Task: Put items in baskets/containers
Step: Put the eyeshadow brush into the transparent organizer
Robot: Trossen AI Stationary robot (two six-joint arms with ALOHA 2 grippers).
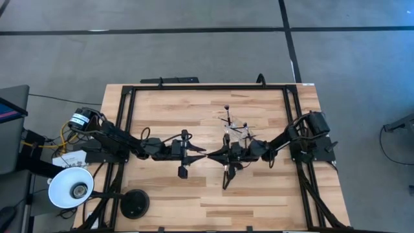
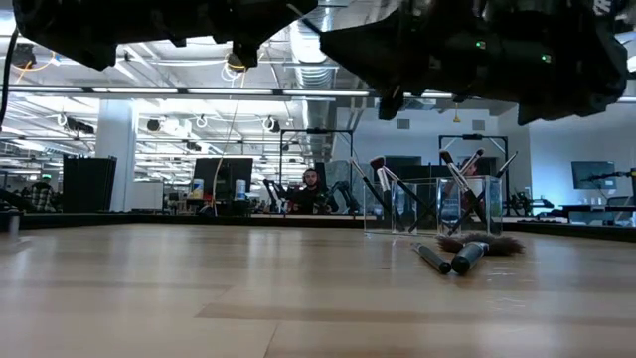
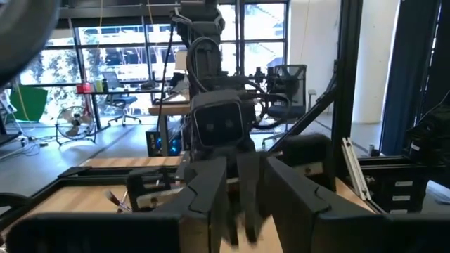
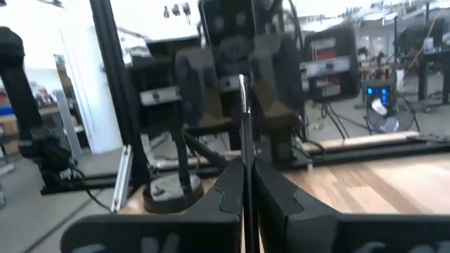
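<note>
Both grippers meet nose to nose over the table's middle. My right gripper (image 1: 212, 155) (image 4: 244, 193) is shut on a slim makeup brush (image 4: 243, 133) that points toward my left gripper. My left gripper (image 1: 202, 153) (image 3: 249, 207) is open and faces it, with a finger on either side of the dark fingertips opposite. The clear cup (image 1: 237, 132) (image 2: 432, 205) stands behind them toward the far edge, several brushes leaning out of it. More brushes (image 1: 226, 176) (image 2: 455, 256), one fan-shaped (image 2: 482, 242), lie flat on the table nearer the front. My right gripper pinches the brush's thin handle (image 4: 244, 163) between its two fingers. The fingers come in level from the table's right and lie along the handle. The brush points forward, its silver part (image 4: 242, 88) reaching out beyond the fingers. Its other end is hidden by the fingers.
A white round lamp shade (image 1: 70, 188) and a black round base (image 1: 134, 204) sit at the table's near left corner. Black frame rails (image 1: 127, 110) run along the table's sides. A person (image 2: 311, 187) sits in the room beyond the far edge.
</note>
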